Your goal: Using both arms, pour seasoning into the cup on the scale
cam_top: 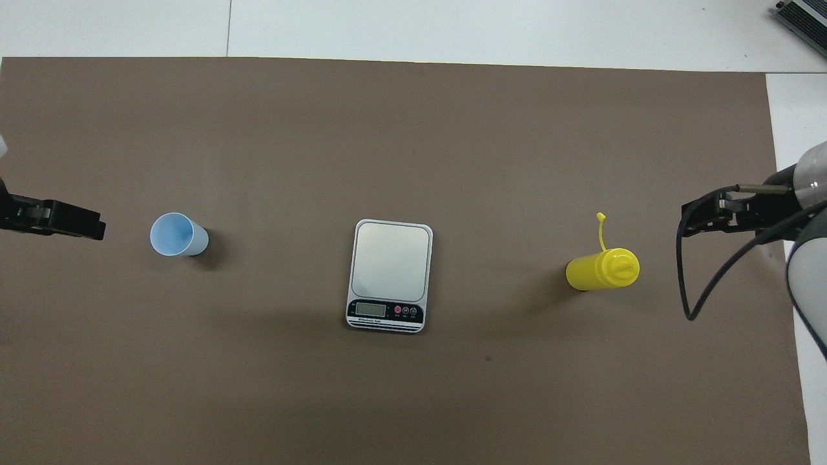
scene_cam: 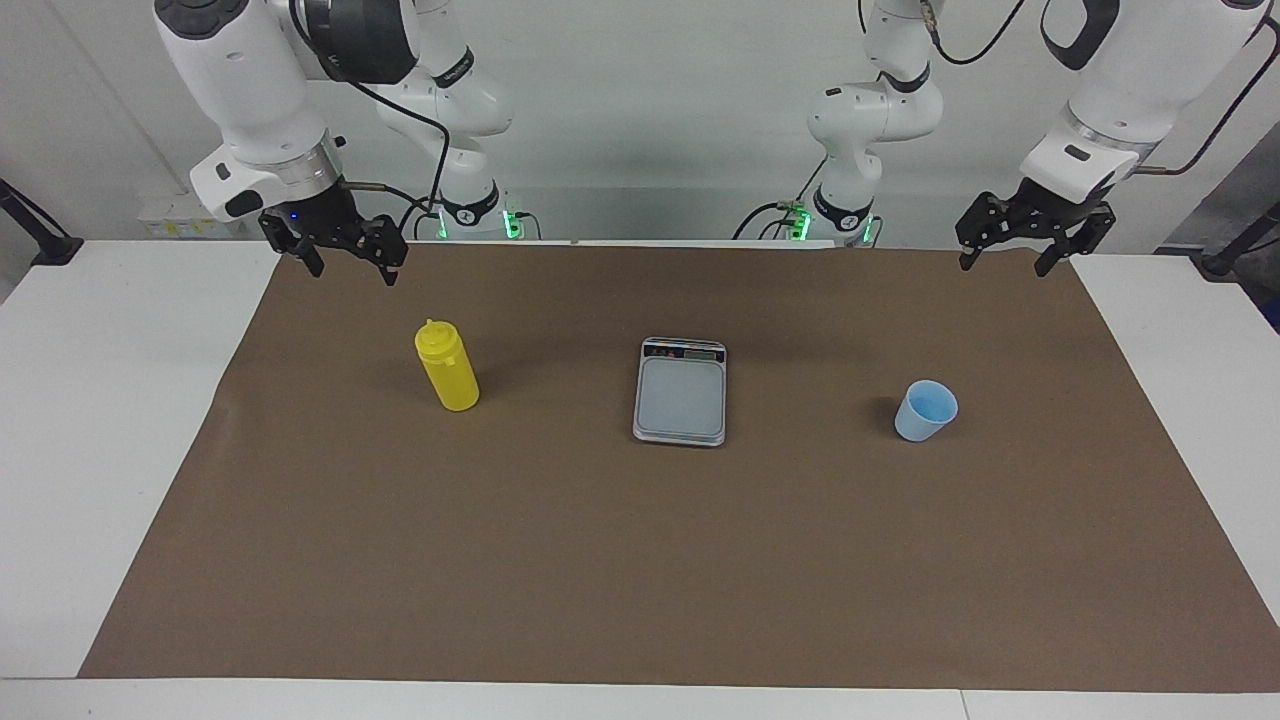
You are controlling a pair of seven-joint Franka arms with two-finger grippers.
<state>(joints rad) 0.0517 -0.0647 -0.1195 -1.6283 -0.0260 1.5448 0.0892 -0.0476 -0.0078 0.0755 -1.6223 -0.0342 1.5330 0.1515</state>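
Observation:
The yellow squeeze bottle (scene_cam: 448, 365) (cam_top: 604, 269) stands upright on the mat toward the right arm's end, its tethered cap tip hanging loose. The silver-grey scale (scene_cam: 680, 392) (cam_top: 391, 274) lies at the middle with a bare plate, its display strip on the edge nearer the robots. The light blue cup (scene_cam: 925, 410) (cam_top: 177, 234) stands upright on the mat toward the left arm's end. My right gripper (scene_cam: 352, 268) (cam_top: 686, 219) hangs open and empty above the mat's edge, apart from the bottle. My left gripper (scene_cam: 1005, 264) (cam_top: 98, 227) hangs open and empty, apart from the cup.
A brown mat (scene_cam: 640, 560) covers most of the white table (scene_cam: 100, 400). A black cable (cam_top: 694, 303) loops down from the right arm's wrist. The arm bases stand at the table's edge nearest the robots.

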